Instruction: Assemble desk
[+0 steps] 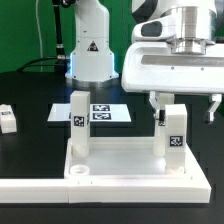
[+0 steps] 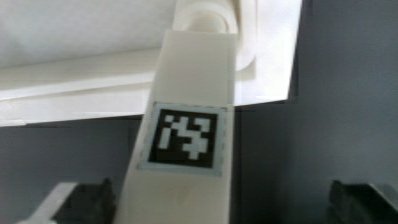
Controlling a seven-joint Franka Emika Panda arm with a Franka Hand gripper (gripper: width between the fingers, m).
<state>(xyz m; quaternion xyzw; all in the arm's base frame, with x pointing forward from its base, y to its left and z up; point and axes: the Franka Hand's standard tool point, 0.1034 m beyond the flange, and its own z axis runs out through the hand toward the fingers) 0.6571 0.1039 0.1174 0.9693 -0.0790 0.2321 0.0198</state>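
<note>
My hand [image 1: 186,110], fingers apart, straddles an upright leg [image 1: 173,130] in the desk top [image 1: 110,180] at the exterior view's right; leg-fitting looks underway. Next I'd lift straight clear; then fetch the loose leg [image 1: 7,119] off the counter [image 1: 30,150].

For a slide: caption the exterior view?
Open gripper straddling one of three upright legs on the desk top.

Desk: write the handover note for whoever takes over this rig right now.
Gripper: open, fingers on either side of the front right leg, not clamping it.
Desk top: lies flat in the foreground.
Done: three legs stand upright at the desk top's back corners and front right corner. How firmly they are seated cannot be told.
Left: loose leg lies apart at the exterior view's far left. That is the fourth leg.
</note>
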